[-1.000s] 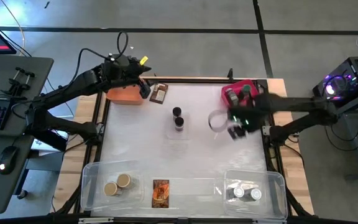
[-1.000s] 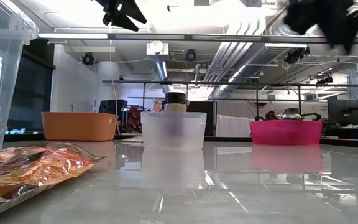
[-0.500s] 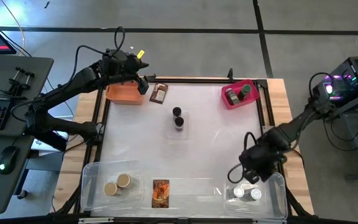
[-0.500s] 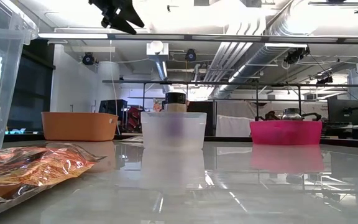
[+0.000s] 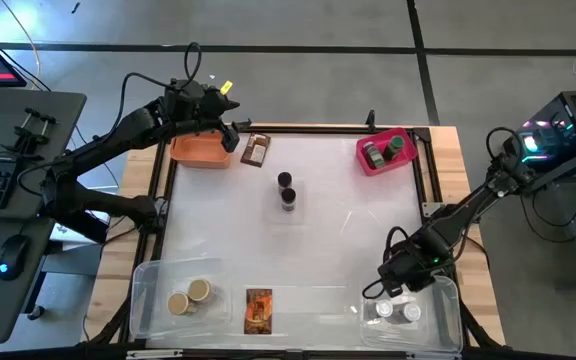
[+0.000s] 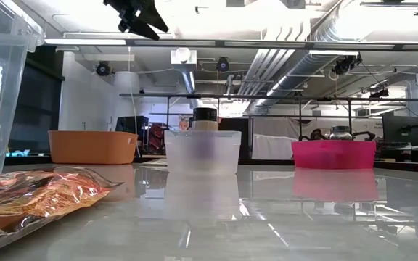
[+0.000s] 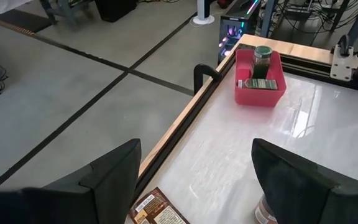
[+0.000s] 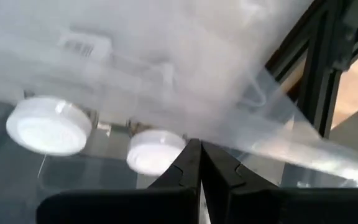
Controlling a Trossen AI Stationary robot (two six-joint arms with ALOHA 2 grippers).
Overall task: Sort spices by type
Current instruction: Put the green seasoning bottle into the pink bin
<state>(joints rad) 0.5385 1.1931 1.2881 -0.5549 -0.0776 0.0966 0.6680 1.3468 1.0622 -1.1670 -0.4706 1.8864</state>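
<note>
Two white-capped spice jars [image 5: 396,312] stand in a clear tub [image 5: 438,300] at the near right. My right gripper [image 5: 392,291] is shut above that tub's far rim, and its wrist view looks down on the caps [image 8: 48,124]. Far left, my left gripper [image 5: 231,136] is open and holds nothing; it hangs beside the orange bin [image 5: 198,151] and a brown packet [image 5: 255,150]. Two dark-capped jars [image 5: 286,189] stand in a small clear tub at mid table. Tan-capped jars [image 5: 188,297] lie in the near left tub, and an orange packet [image 5: 258,310] lies between the near tubs. The pink bin [image 5: 368,165] holds more jars. My right gripper points steeply down, its shut fingertips [image 8: 199,163] close over the clear tub's far wall [image 8: 272,93]. Whether they touch the plastic I cannot tell. Nothing is between the fingers.
A black frame [image 5: 420,190] rims the white table top. Two clear tubs stand along the near edge. Bare table lies between the middle tub and the near tubs. A desk with keyboard and mouse [image 5: 8,250] stands left of the table.
My right gripper has swung from beside the pink bin at the far right across the table toward the near edge and down, tipping more steeply, and now stands over the near right tub. No jar or packet has moved.
</note>
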